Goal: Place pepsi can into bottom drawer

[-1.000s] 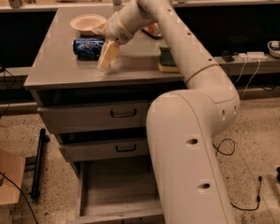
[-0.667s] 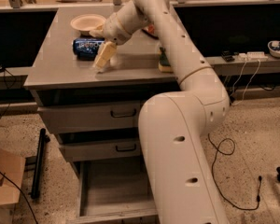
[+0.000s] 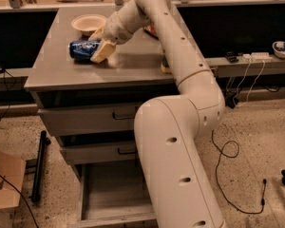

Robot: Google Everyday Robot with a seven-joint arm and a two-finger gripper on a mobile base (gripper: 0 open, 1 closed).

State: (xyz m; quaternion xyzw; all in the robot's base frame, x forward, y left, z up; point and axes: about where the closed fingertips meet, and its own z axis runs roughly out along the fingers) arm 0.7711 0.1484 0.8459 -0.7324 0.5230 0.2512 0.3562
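The pepsi can (image 3: 83, 49) lies on its side on the grey cabinet top (image 3: 128, 63), left of centre. My gripper (image 3: 99, 42) is at the can's right end, open, with one cream finger (image 3: 102, 52) in front of the can and the other behind it. I cannot tell whether the fingers touch the can. The bottom drawer (image 3: 109, 196) is pulled out at floor level, its grey floor bare, and my arm (image 3: 175, 165) covers its right part.
A cream bowl (image 3: 87, 23) stands behind the can. A red-orange thing (image 3: 151, 30) and a yellow object (image 3: 165, 66) show beside my arm. The two upper drawers (image 3: 85, 120) are closed. A cardboard box (image 3: 4, 179) and black rod (image 3: 38, 165) lie at left, cables (image 3: 228, 151) at right.
My gripper has moved left along the cabinet top and now reaches the can's right end. The can has moved slightly left.
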